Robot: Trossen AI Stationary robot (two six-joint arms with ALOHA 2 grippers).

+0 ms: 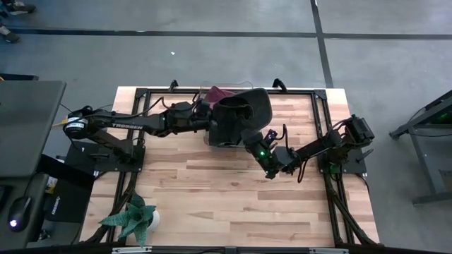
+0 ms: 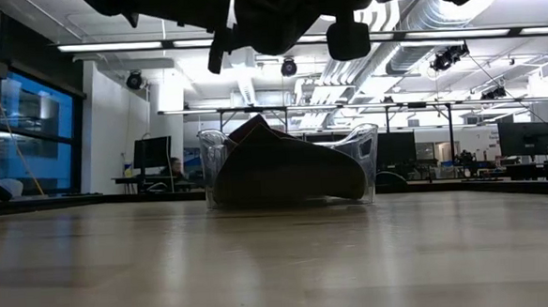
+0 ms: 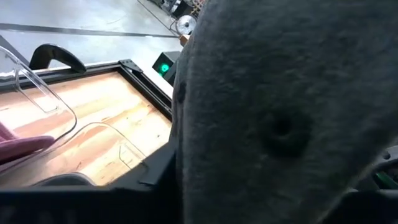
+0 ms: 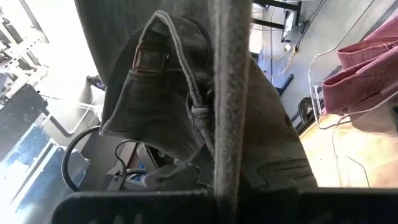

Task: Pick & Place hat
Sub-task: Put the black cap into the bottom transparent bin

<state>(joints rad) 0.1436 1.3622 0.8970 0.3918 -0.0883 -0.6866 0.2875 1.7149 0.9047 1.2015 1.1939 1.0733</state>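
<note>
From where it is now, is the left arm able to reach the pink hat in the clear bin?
Probably not directly. The left hand seems occupied with the dark hat, which hangs over the clear bin and covers most of the pink hat.

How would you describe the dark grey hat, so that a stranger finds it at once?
Look at the far middle of the wooden table, where both arms meet above a clear plastic bin. The dark grey hat hangs there in the air between the grippers. The pink hat lies in the bin instead.
</note>
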